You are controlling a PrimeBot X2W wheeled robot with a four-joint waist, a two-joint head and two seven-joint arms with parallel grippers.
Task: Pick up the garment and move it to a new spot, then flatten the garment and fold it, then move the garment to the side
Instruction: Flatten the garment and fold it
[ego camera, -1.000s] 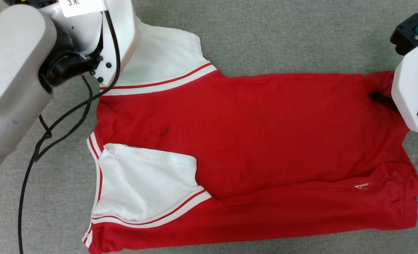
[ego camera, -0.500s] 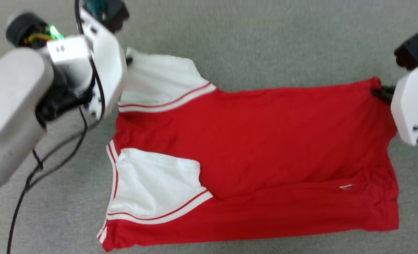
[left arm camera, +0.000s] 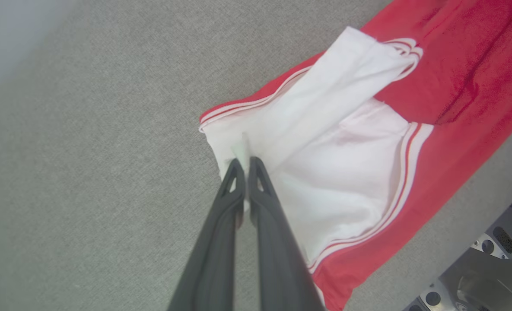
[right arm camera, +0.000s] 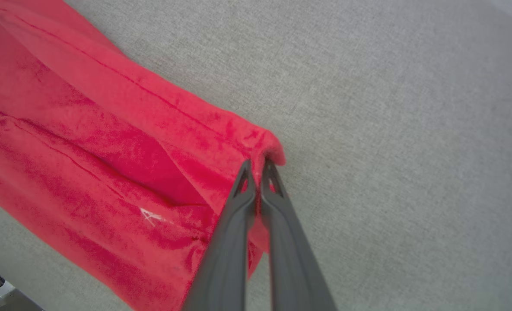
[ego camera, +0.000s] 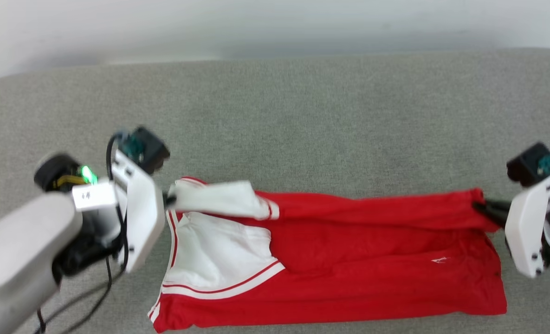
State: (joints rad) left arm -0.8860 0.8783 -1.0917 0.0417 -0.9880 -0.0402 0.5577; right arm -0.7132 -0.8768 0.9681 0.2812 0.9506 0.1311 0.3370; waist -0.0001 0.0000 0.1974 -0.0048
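The garment (ego camera: 349,260) is a red shirt with white sleeves and red-white striped trim, lying sideways on the grey surface. Its far edge is lifted and drawn toward the near edge. My left gripper (ego camera: 170,200) is shut on the far white sleeve (ego camera: 214,197); the left wrist view shows the fingers (left arm camera: 262,203) pinching white cloth (left arm camera: 316,129) at my left gripper (left arm camera: 243,162). My right gripper (ego camera: 481,206) is shut on the far red hem corner (ego camera: 469,199). In the right wrist view my right gripper (right arm camera: 256,163) clamps a bunched red fold (right arm camera: 268,149) of the garment (right arm camera: 87,142).
The grey fabric surface (ego camera: 302,130) stretches beyond the garment to a pale wall (ego camera: 256,28) at the back. Black cables (ego camera: 84,306) hang under my left forearm (ego camera: 19,260). Part of the robot's metal base (left arm camera: 484,276) shows at the lower right of the left wrist view.
The right gripper has shut on the hem corner. Both grippers have lifted the garment's far edge and carried it toward the near edge. The head camera has tilted up, bringing the wall into view.
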